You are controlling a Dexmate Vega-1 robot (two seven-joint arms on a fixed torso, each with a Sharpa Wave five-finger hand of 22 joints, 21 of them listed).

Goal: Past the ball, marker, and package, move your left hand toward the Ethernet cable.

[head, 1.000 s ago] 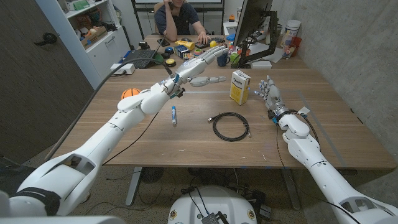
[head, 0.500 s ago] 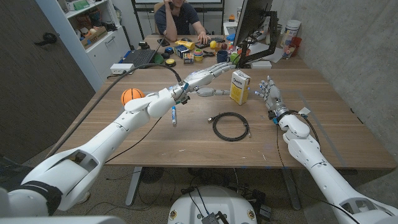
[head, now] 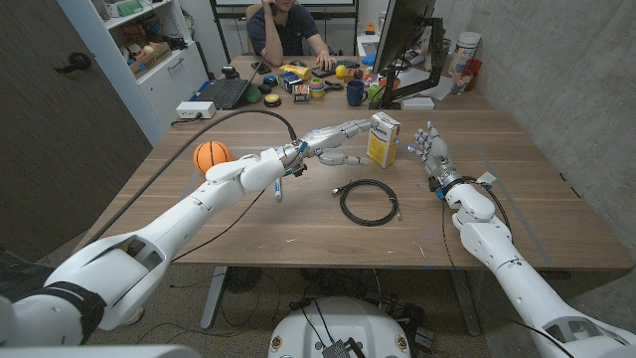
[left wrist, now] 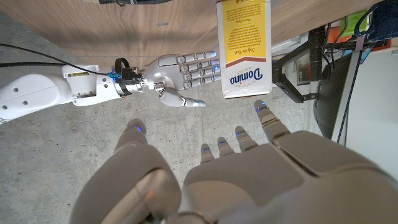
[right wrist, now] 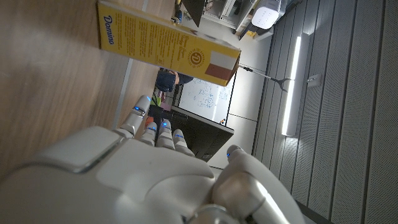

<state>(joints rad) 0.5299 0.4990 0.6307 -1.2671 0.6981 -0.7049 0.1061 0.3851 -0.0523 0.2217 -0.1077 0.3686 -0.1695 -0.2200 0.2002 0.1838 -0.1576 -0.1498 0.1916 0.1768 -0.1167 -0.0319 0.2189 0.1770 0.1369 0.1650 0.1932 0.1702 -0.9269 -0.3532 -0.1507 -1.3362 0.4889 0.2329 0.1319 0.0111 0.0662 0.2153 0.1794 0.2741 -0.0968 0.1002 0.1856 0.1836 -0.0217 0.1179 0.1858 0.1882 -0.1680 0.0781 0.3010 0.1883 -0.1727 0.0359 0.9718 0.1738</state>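
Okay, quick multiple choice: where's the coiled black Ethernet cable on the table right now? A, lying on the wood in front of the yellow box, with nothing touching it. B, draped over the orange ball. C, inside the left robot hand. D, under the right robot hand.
A: in the head view the Ethernet cable lies coiled on the table, nearer the robot than the yellow box, while the left robot hand hovers beyond it, holding nothing.

A wooden worktop is carrying everything. At its far end a laptop is sitting open near a white box, with a dark mug and small colourful clutter close by. A monitor is standing at the far right. A person is sitting behind the worktop. White shelves are standing at the left.
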